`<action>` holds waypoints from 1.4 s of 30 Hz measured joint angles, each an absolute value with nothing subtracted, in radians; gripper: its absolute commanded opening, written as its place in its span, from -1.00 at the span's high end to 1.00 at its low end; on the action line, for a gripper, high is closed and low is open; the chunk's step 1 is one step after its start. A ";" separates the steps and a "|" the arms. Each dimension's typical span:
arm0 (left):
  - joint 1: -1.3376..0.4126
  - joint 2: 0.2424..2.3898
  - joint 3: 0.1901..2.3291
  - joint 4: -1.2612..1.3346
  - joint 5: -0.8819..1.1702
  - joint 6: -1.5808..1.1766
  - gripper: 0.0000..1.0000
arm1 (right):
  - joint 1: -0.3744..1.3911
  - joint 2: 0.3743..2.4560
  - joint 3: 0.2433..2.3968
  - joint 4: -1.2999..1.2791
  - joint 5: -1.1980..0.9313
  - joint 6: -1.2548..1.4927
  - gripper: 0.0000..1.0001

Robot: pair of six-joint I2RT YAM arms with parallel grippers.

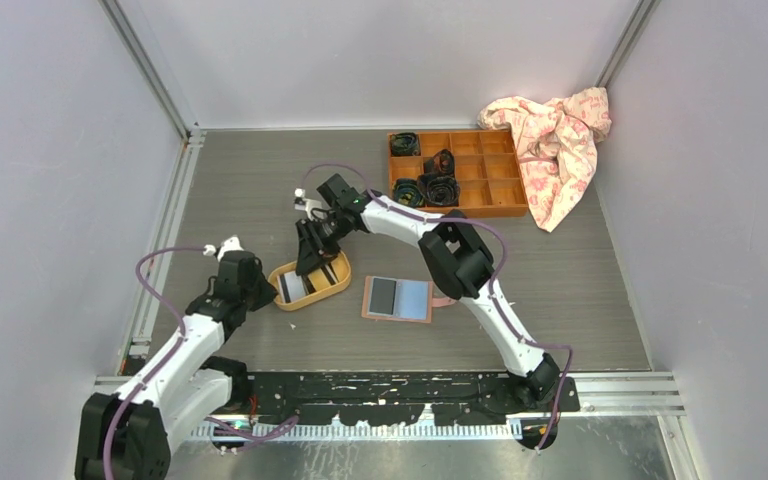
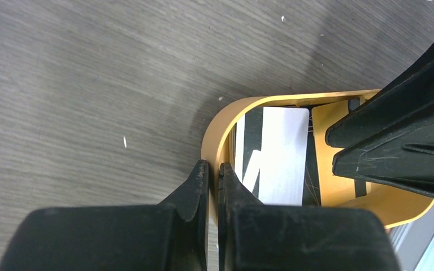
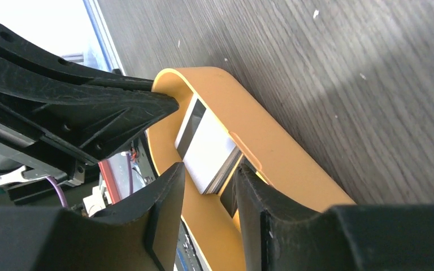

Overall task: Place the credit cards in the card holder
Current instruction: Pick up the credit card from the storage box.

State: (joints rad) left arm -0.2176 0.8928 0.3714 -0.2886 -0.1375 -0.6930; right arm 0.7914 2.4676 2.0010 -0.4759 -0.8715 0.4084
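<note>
- Top view: card holder (image 1: pixel 398 298) lay open at three o'clock of the yellow tray (image 1: pixel 338 287); credit cards (image 1: pixel 297 287) sat inside the tray.
- Left wrist: left gripper (image 2: pixel 213 166) pinched shut on the tray's rim, nine o'clock side.
- Right wrist: right gripper (image 3: pixel 210 166) straddled the credit cards, down in the tray.

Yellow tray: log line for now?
left tool: shut on yellow oval tray rim | right tool: astride white plastic card stack in tray, grip unclear | salmon-pink leather wallet: lying open

the right gripper (image 1: pixel 312 262) hides part of the cards (image 1: pixel 294 288) and the yellow tray (image 1: pixel 340 284).
</note>
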 measured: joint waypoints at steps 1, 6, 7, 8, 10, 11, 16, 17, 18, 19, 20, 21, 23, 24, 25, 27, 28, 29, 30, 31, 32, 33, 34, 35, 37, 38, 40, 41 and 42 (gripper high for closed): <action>-0.218 0.878 0.367 -0.299 -0.137 -0.704 1.00 | 0.794 2.458 1.987 -0.477 -0.860 0.401 0.08; -0.218 0.807 0.352 -0.354 -0.129 -0.764 1.00 | 0.809 2.393 1.894 -0.466 -0.789 0.384 0.06; -0.218 0.793 0.348 -0.361 -0.127 -0.778 1.00 | 0.810 2.380 1.873 -0.461 -0.776 0.385 0.05; -0.219 0.781 0.343 -0.365 -0.126 -0.788 1.00 | 0.813 2.368 1.850 -0.453 -0.763 0.388 0.05; -0.223 0.762 0.331 -0.371 -0.125 -0.809 1.00 | 0.819 2.350 1.811 -0.433 -0.742 0.395 0.05; -0.226 0.754 0.324 -0.371 -0.126 -0.817 1.00 | 0.824 2.344 1.798 -0.425 -0.739 0.397 0.05; -0.266 0.728 0.308 -0.372 -0.154 -0.853 1.00 | 0.844 2.329 1.768 -0.377 -0.706 0.419 0.05; -0.278 0.729 0.308 -0.372 -0.164 -0.860 1.00 | 0.846 2.328 1.762 -0.366 -0.703 0.424 0.04; -0.293 0.731 0.308 -0.371 -0.174 -0.867 1.00 | 0.847 2.326 1.757 -0.356 -0.702 0.430 0.05; -0.305 0.736 0.308 -0.368 -0.182 -0.875 1.00 | 0.849 2.323 1.749 -0.347 -0.701 0.436 0.05; -0.318 0.743 0.308 -0.362 -0.191 -0.883 1.00 | 0.850 2.321 1.741 -0.337 -0.700 0.444 0.05; -0.328 0.751 0.308 -0.355 -0.197 -0.888 1.00 | 0.853 2.321 1.736 -0.331 -0.701 0.450 0.05; -0.349 0.771 0.308 -0.333 -0.214 -0.900 1.00 | 0.856 2.320 1.727 -0.310 -0.702 0.466 0.06; -0.357 0.779 0.308 -0.325 -0.222 -0.905 1.00 | 0.856 2.319 1.722 -0.301 -0.702 0.472 0.07; -0.363 0.784 0.308 -0.319 -0.228 -0.909 1.00 | 0.855 2.317 1.716 -0.292 -0.705 0.483 0.07; -0.374 0.795 0.308 -0.306 -0.242 -0.914 1.00 | 0.854 2.317 1.706 -0.272 -0.717 0.503 0.09; -0.377 0.798 0.308 -0.302 -0.245 -0.916 1.00 | 0.850 2.317 1.700 -0.259 -0.728 0.517 0.10; -0.380 0.801 0.308 -0.298 -0.247 -0.918 1.00 | 0.846 2.315 1.693 -0.245 -0.739 0.530 0.10; -0.381 0.804 0.308 -0.295 -0.249 -0.919 1.00 | 0.841 2.313 1.681 -0.224 -0.752 0.547 0.11; -0.382 0.806 0.308 -0.292 -0.250 -0.920 1.00 | 0.835 2.310 1.668 -0.202 -0.765 0.565 0.11; -0.383 0.808 0.308 -0.290 -0.251 -0.920 1.00 | 0.831 2.304 1.655 -0.183 -0.777 0.583 0.12; -0.384 0.809 0.308 -0.289 -0.252 -0.920 1.00 | 0.828 2.300 1.642 -0.164 -0.788 0.603 0.12; -0.385 0.810 0.308 -0.288 -0.252 -0.920 1.00 | 0.826 2.296 1.632 -0.147 -0.797 0.617 0.12; -0.385 0.812 0.308 -0.288 -0.253 -0.919 1.00 | 0.823 2.291 1.620 -0.125 -0.807 0.637 0.12; -0.386 0.815 0.308 -0.287 -0.253 -0.919 1.00 | 0.820 2.280 1.600 -0.090 -0.823 0.669 0.13; -0.387 0.817 0.309 -0.287 -0.253 -0.919 1.00 | 0.818 2.275 1.592 -0.070 -0.831 0.687 0.13; -0.389 0.821 0.309 -0.287 -0.251 -0.920 1.00 | 0.816 2.268 1.587 -0.039 -0.844 0.716 0.13; -0.390 0.823 0.309 -0.287 -0.249 -0.920 1.00 | 0.816 2.268 1.587 -0.022 -0.849 0.725 0.13; -0.393 0.823 0.309 -0.287 -0.245 -0.920 1.00 | 0.816 2.268 1.588 -0.007 -0.853 0.736 0.13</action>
